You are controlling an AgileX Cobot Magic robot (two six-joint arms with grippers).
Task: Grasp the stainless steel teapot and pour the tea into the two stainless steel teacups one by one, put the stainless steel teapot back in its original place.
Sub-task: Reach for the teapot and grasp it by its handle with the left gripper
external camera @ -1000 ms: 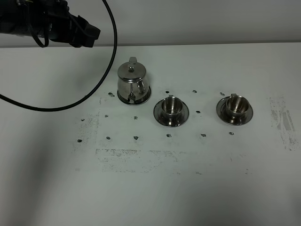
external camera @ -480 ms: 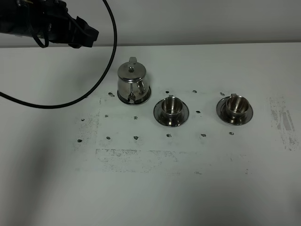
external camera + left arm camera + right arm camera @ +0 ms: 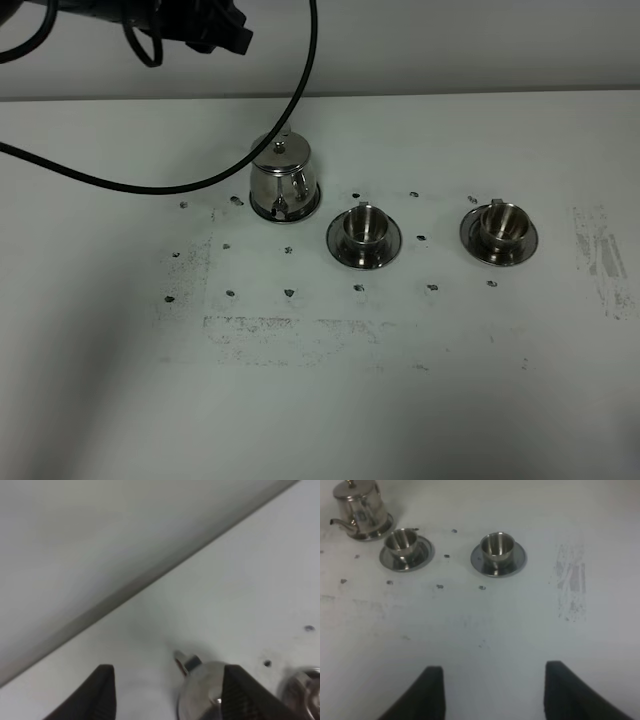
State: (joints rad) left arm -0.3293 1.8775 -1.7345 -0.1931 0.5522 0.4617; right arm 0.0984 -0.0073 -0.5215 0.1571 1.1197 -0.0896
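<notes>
The stainless steel teapot stands upright on the white table, left of the two stainless steel teacups, each on its saucer. My left gripper hangs high above the table's far edge, behind and left of the teapot. In the left wrist view it is open and empty, and the teapot shows between its fingers, well below. My right gripper is open and empty over the near table, far from the teapot and the cups. No tea is visible.
The white table has dark specks and scuff marks around the set. A grey wall rises behind the far edge. The left arm's black cable loops above the table left of the teapot.
My left gripper has moved right and farther up and back, closer to the teapot's line. Its cable swung right with it. The teapot and cups have not moved.
</notes>
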